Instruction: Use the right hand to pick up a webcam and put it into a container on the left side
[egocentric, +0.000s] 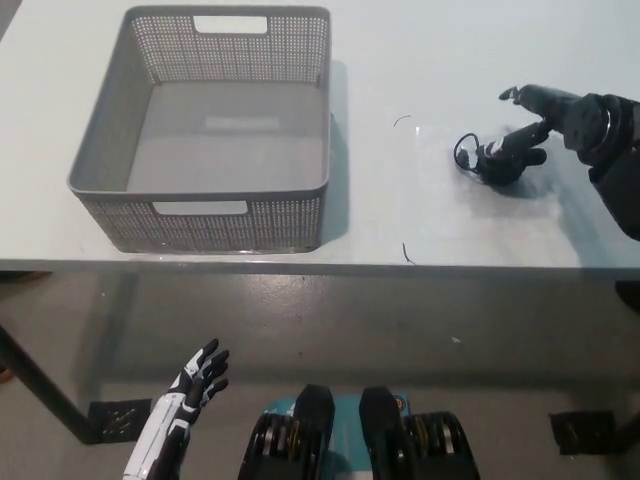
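1. White table (420, 220) stood over a grey floor (400, 340), bearing a grey perforated basket (210, 215) at left.
2. Black webcam (500, 162), cable looped, lay right of it.
3. Right hand (555, 115), fingers spread, hovered over the webcam without grasping it.
4. Left hand (195, 378) hung open below the table edge.

A grey plastic basket with perforated mesh walls (200, 215) is sitting upper left on the pale white table (400, 60), the small black webcam (503, 160) showing at right.
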